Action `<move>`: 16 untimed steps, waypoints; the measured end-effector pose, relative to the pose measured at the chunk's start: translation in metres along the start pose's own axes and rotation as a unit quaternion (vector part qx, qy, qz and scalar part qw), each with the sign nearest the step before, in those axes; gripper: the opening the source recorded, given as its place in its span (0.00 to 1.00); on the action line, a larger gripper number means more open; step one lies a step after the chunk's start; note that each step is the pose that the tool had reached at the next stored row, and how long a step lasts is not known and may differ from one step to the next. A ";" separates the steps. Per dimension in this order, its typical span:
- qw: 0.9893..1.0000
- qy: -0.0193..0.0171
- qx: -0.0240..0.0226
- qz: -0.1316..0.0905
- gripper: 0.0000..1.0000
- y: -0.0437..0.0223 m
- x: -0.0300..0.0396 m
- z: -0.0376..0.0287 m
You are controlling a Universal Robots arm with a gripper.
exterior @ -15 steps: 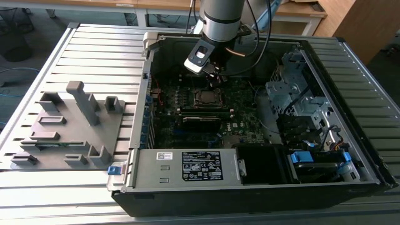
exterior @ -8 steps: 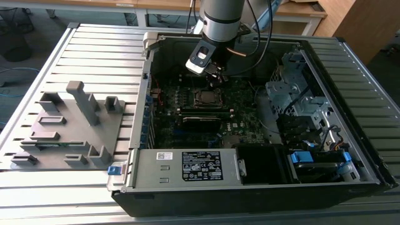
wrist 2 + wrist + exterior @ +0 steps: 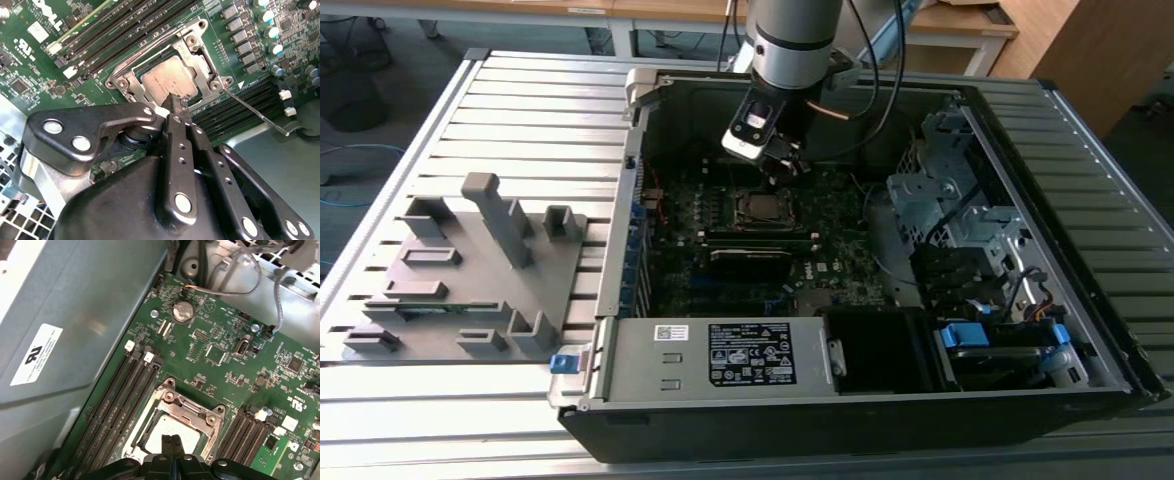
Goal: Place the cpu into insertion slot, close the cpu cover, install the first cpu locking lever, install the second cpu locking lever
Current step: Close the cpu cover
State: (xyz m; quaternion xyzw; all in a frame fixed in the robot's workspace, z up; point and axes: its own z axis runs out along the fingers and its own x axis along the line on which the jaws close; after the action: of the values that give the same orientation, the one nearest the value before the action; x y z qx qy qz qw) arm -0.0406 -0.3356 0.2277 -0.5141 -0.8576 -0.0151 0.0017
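- Ribbed grey metal table (image 3: 480,100) with wooden desks behind it, and an open black desktop computer case (image 3: 881,430) lying on its side on top, guts up.
- On the exterior view's left of the case sits a grey plastic fixture plate (image 3: 467,280) with upright pegs and blocks.
- Silver-and-grey robot arm (image 3: 794,40) reaches down into the case, over the dark green motherboard (image 3: 854,285).
- The cpu (image 3: 165,77), a small flat square chip with a dull silver-grey top, sits in the insertion slot (image 3: 149,429), the square dark socket next to the long black memory slots (image 3: 125,25).
- The cpu cover (image 3: 200,55), that thin silver metal frame with the big cut-out, lies flat over the socket, chip showing through the middle.
- Black two-finger gripper (image 3: 179,102) has its fingers pressed together with nothing pinched. Its tip is right at the chip's edge, touching or just about, can't quite tell.
- One thin silver wire locking lever (image 3: 255,109) sticks out from a socket corner, angled across the memory slots beside it, not lying along the frame.
- Round silver coin battery (image 3: 182,310) sits further out on the board, well apart from the socket.
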 end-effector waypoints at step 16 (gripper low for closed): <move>0.997 0.002 0.002 -0.081 0.10 0.0000 0.0000 0.0000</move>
State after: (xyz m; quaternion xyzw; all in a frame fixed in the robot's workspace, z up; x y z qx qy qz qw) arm -0.0406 -0.3356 0.2277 -0.4429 -0.8964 -0.0149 0.0029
